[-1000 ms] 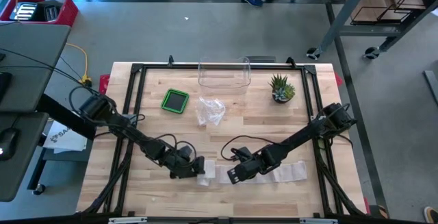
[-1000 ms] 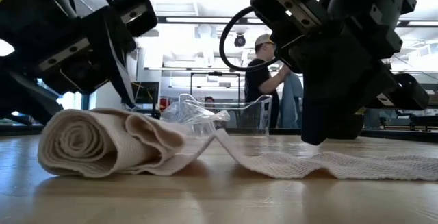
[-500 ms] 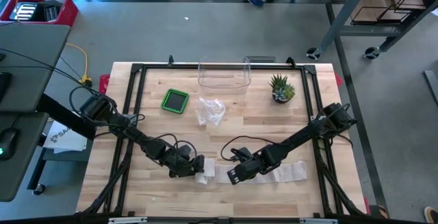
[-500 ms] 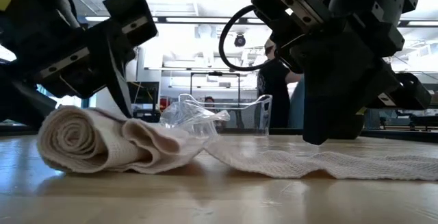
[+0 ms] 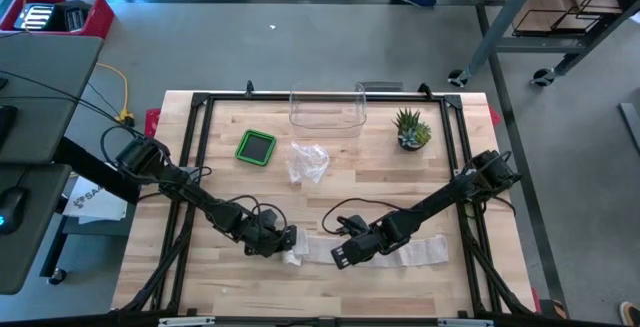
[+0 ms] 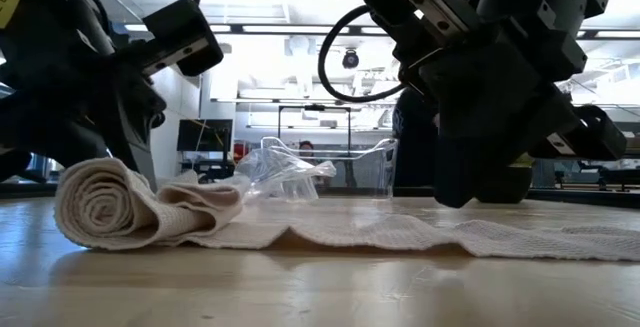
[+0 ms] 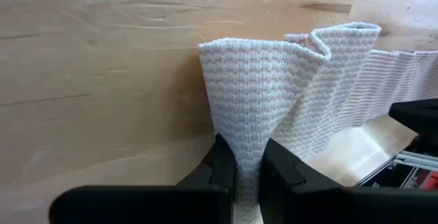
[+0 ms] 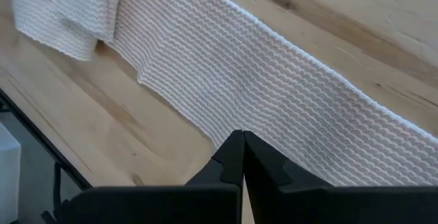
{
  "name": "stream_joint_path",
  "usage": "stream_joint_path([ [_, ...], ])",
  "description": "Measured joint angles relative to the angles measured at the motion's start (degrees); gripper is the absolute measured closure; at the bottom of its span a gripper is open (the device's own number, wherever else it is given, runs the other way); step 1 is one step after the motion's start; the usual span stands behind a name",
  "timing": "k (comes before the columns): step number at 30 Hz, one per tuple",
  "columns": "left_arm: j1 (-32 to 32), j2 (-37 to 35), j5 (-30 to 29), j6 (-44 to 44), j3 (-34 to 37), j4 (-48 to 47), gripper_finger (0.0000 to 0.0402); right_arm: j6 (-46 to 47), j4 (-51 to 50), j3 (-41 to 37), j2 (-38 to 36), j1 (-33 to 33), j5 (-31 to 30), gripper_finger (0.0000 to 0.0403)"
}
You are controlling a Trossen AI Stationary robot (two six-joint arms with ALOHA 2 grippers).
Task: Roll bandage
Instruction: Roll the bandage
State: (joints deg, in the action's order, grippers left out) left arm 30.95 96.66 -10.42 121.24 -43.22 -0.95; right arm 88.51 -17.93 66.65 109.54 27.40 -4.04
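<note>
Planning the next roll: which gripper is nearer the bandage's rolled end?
Left. The left gripper is pinching the rolled end; the right gripper hovers just above the flat strip.

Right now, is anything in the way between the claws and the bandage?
No. The left claw is already pinching the bandage at its rolled end, and the shut right claw hovers just above the flat strip. Nothing visible sits between them.
</note>
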Motion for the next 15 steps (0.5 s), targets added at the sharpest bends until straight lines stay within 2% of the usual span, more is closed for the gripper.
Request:
stream_joint_path([
  [4, 0.3, 0.0, 0.0, 0.1, 0.0, -0.2, 0.0373, 0.1, 0.4, 0.0, 0.7, -0.1, -1.9, 0.0403],
  [10, 1.4, -0.2, -0.1, 0.5, 0.0, -1.0, 0.0378, 1.0, 4.7, 0.1, 4.8, -1.0, 1.4, 0.0403],
  [15, 2.8, -1.1, 0.6, 1.1, 0.0, -3.4, 0.0378, 1.5, 2.4, 0.3, 5.3, -0.9, 2.2, 0.0403],
])
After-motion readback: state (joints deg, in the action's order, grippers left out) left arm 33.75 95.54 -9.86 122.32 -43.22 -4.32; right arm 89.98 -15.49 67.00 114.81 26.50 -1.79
